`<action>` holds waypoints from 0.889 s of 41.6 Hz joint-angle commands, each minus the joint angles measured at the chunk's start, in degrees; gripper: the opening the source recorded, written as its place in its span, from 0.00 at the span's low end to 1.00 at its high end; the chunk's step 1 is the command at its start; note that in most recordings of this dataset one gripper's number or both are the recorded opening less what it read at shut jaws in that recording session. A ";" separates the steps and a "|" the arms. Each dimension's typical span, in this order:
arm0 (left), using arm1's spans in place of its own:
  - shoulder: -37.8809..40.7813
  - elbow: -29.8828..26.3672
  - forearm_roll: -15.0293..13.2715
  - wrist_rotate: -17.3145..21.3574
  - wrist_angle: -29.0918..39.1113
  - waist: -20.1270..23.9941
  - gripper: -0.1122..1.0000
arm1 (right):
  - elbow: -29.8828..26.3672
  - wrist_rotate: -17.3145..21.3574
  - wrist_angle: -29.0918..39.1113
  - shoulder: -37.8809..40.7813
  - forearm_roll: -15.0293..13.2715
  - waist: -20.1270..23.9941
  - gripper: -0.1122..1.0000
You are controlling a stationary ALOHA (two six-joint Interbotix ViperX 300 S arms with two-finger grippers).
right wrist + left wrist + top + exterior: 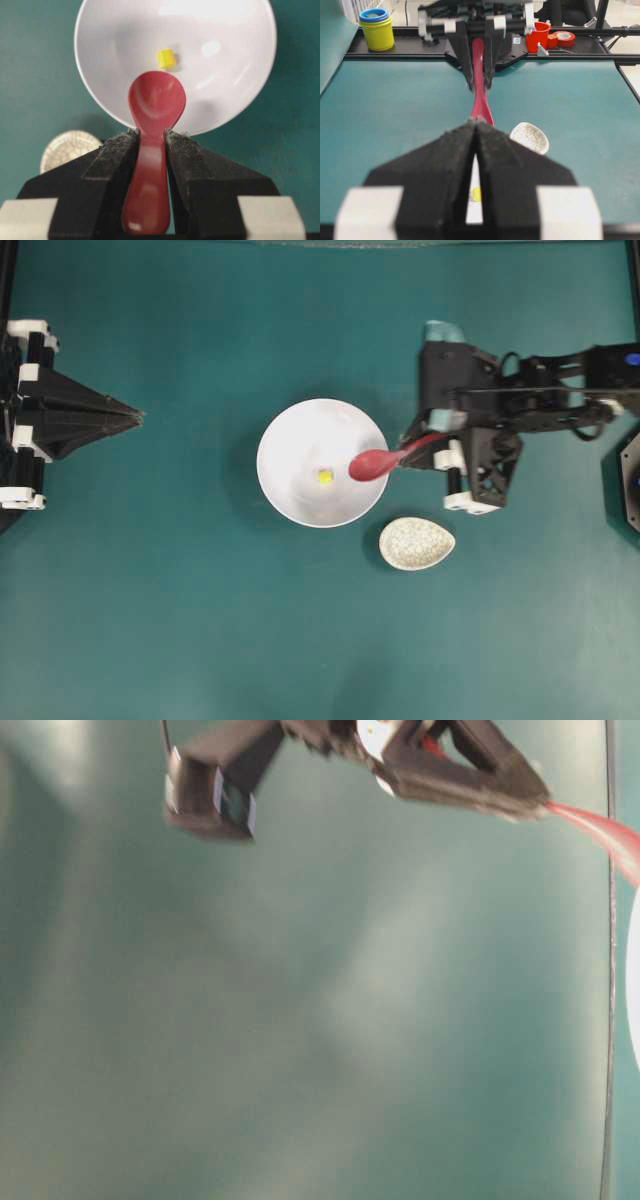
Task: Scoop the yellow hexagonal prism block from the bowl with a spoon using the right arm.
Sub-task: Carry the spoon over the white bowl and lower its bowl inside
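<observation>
the spoon [150, 165] is seen pinched between the fingers of the right gripper [150, 137], the two padded jaws pressed against the sides of its handle just behind the scoop. the scoop, glossy pink-red and deep, is held hollow side up, sticking out ahead of the fingertips and reaching over the near rim of the bowl [100, 75]. just beyond the scoop's tip, and a touch to its right, the yellow hexagonal prism block [166, 58] is found lying alone on the white floor of the bowl. it is a tiny thing, bright yellow with faceted sides, far smaller than the scoop, and apart from it. off to the left of the gripper and outside the bowl, a small speckled dish [67, 147] is passed by.

risks are to be weighed now. the block could be nudged ahead rather than lifted if the scoop's lip is brought in too high, since so light a piece would likely skid up the smooth curved wall. the spoon is held by a narrow smooth handle, so it could be twisted in the grip if the tip is pressed hard on the bowl. the bowl itself could be shoved along the table by a low pass.

furthest off, the left gripper [476, 175] is seen pressed together, holding nothing, well apart from the bowl.
</observation>
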 commanded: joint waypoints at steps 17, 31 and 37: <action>0.44 -0.44 0.18 0.09 -0.44 0.00 0.10 | -8.79 0.00 5.71 8.79 -2.29 0.00 0.32; 0.44 -0.44 0.18 0.09 -0.62 0.00 0.10 | -8.88 -0.09 4.39 11.43 -2.37 0.00 0.32; 0.44 -0.44 0.18 0.09 -0.62 -0.09 0.10 | -8.88 -0.09 2.37 12.48 -2.37 0.09 0.32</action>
